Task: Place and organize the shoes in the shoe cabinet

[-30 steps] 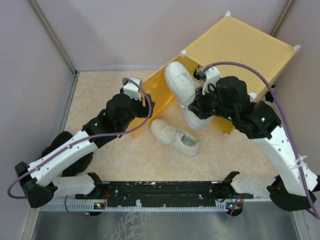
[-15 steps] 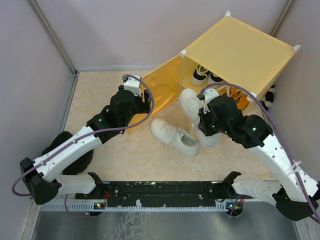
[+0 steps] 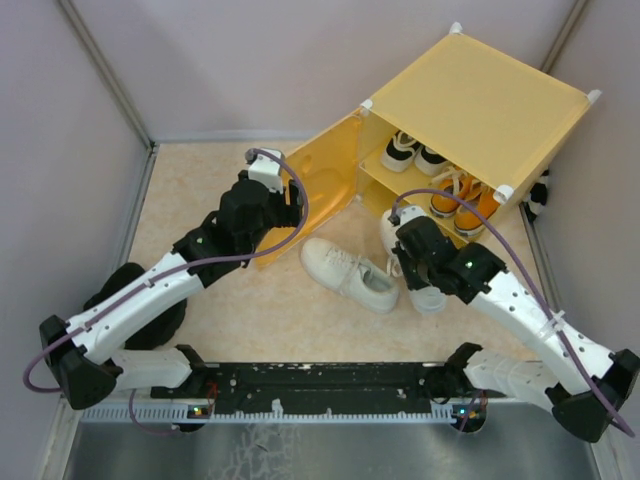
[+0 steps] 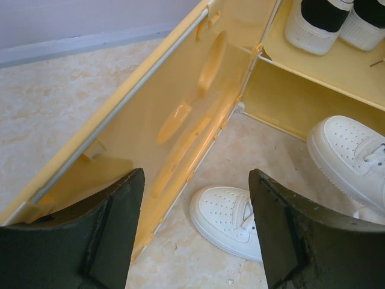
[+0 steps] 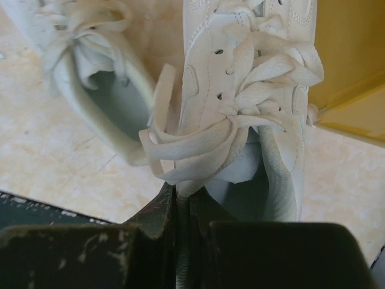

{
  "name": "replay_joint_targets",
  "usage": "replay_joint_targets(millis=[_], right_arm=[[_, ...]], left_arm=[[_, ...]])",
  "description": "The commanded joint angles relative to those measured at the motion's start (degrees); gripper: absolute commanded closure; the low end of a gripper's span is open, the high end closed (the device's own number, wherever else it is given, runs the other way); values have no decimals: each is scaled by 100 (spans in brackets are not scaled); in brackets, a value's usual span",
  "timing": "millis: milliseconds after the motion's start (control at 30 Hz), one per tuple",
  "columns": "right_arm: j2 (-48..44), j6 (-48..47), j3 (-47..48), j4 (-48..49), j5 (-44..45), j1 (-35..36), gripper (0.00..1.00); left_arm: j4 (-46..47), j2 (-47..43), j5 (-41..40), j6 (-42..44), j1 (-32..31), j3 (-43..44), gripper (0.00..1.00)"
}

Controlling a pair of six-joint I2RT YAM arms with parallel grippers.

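Right pincer [image 5: 180, 220] tight on off-white sneaker [image 5: 255, 90]

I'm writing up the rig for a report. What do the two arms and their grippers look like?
The left arm and right arm share white lower links and black joint housings, each trailed by a purple cable. The gripper fingers are dark, flat and scuffed.

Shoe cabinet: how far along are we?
Done: black-and-white pair on the shelf, orange pair beside it. In hand: right tool shut on one off-white sneaker, outside the cabinet. To do: stow it and the other sneaker lying on the table; left tool open by the door.
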Motion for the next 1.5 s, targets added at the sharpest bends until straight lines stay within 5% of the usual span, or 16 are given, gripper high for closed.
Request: replay_joint_targets(millis=[0,400,667,767,867,1233,1467], right_arm=[[18,241,-444,1369,1408,-12,100],[301,577,-1923,4051,1566,-1196,100],[835,937,-2278,4845,1927,-1678,100],[877,988,-2202,4746,2001,-1683,49],[772,952,-2029,4399,1862,-1684,32],[-476,-64,-1504,3085,-362,-1573,30],[307,-606,-1259,2998,-578,-643,36]], left_arm=[[194,-198,112,-3,9,-56,24],[216,-250,171,52,9,-109,24],[210,-178,179,83,10,-112,24],[204,-178,156,100,9,-119,24],[203,-178,144,110,9,-110,24],[218,-24,281,52,9,-104,24],[187,71,282,43,9,-72,24]])
